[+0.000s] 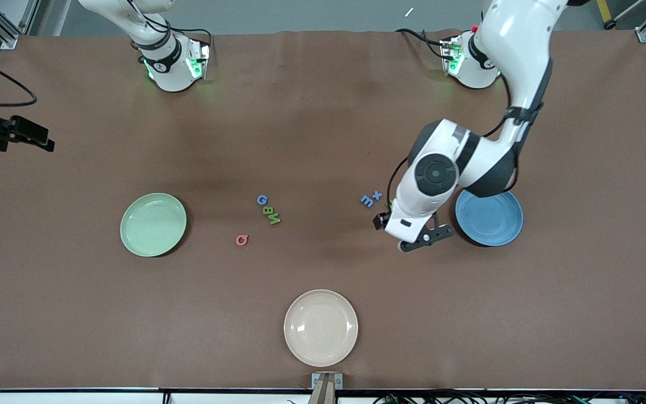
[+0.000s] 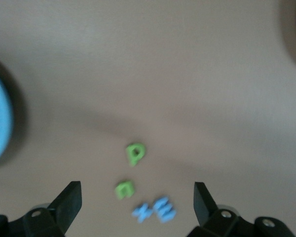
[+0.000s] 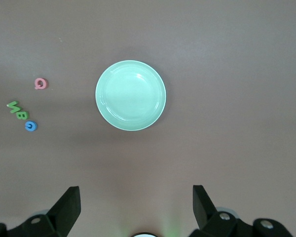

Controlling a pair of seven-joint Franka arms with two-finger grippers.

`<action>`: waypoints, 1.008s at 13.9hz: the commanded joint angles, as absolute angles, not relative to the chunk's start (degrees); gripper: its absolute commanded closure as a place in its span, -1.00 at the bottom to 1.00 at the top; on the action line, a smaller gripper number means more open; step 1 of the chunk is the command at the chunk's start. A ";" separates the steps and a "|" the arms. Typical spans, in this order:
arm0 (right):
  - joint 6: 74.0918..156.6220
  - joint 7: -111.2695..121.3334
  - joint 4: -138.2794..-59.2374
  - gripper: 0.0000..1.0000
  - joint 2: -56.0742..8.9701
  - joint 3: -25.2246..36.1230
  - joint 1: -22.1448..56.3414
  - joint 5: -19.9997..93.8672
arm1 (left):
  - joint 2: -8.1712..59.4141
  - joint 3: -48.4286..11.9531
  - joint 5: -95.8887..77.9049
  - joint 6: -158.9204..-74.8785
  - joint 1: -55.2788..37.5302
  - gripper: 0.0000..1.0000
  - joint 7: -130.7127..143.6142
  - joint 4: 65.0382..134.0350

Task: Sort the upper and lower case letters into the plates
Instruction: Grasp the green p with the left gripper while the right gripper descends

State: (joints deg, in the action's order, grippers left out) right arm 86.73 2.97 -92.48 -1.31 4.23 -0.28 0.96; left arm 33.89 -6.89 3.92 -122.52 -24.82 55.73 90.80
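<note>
A: Left tool [image 1: 432, 235]?
B: Released, hung low beside the blue plate [image 1: 491, 220], aimed at the blue m and x [image 1: 371, 198], probably first pick.
A: Right tool [image 3: 135, 207]?
B: Released too, waiting high over the mint plate [image 1: 153, 224]. Both plates held nothing; letters sat on the bench [image 1: 76, 314] between them.

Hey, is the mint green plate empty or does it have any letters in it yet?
Empty. The mint green plate shows only bare glaze in the right wrist view; the letters lie on the table beside it.
</note>
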 commanded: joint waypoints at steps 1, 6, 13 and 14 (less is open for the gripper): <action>88.67 3.60 -90.97 -1.00 -7.27 3.87 -0.53 1.32 | 34.71 -6.59 6.06 -130.23 -24.87 -1.00 63.97 95.34; 90.61 -0.15 -91.31 -1.00 -10.81 3.52 0.17 1.76 | 35.33 -6.59 6.15 -141.06 -24.70 -0.99 65.57 104.75; 108.79 -40.84 -98.00 -1.00 -17.56 3.52 12.64 5.62 | 37.26 -6.50 7.38 -142.73 -24.79 -0.47 66.62 106.09; 110.98 -43.65 -97.91 -1.00 -19.67 3.43 14.14 5.80 | 37.35 -6.50 7.38 -143.43 -24.79 -0.39 66.62 106.08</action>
State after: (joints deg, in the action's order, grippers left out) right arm 107.43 -37.71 -97.38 -16.55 2.96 11.69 5.15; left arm 37.17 -6.53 5.75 -141.67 -24.80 65.13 105.85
